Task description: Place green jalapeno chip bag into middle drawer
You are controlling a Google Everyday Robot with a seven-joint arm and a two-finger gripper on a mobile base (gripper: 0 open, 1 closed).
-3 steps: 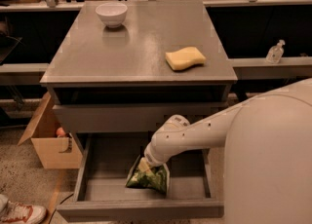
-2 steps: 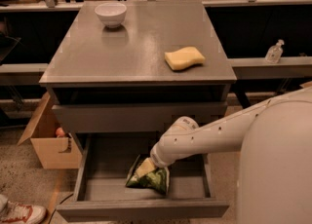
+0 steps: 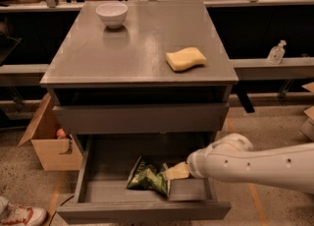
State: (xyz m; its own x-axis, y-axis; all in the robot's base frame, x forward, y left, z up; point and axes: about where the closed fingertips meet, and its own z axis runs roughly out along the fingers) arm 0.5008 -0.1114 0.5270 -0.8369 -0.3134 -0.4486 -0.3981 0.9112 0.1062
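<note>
The green jalapeno chip bag (image 3: pixel 147 177) lies crinkled on the floor of the open middle drawer (image 3: pixel 98 190), near its centre. My gripper (image 3: pixel 174 172) is inside the drawer at the bag's right edge, touching or very near it. The white arm (image 3: pixel 255 163) reaches in from the right over the drawer's right wall. The grey drawer front (image 3: pixel 140 118) directly above is closed.
On the cabinet top (image 3: pixel 132 43) sit a white bowl (image 3: pixel 112 14) at the back left and a yellow sponge (image 3: pixel 185 58) at the right. A cardboard box (image 3: pixel 49 144) stands on the floor left of the cabinet. A sanitiser bottle (image 3: pixel 276 52) is on the right shelf.
My arm has swung out to the right, now reaching in nearly level. The gripper has shifted to the bag's right edge. The bag stays on the drawer floor.
</note>
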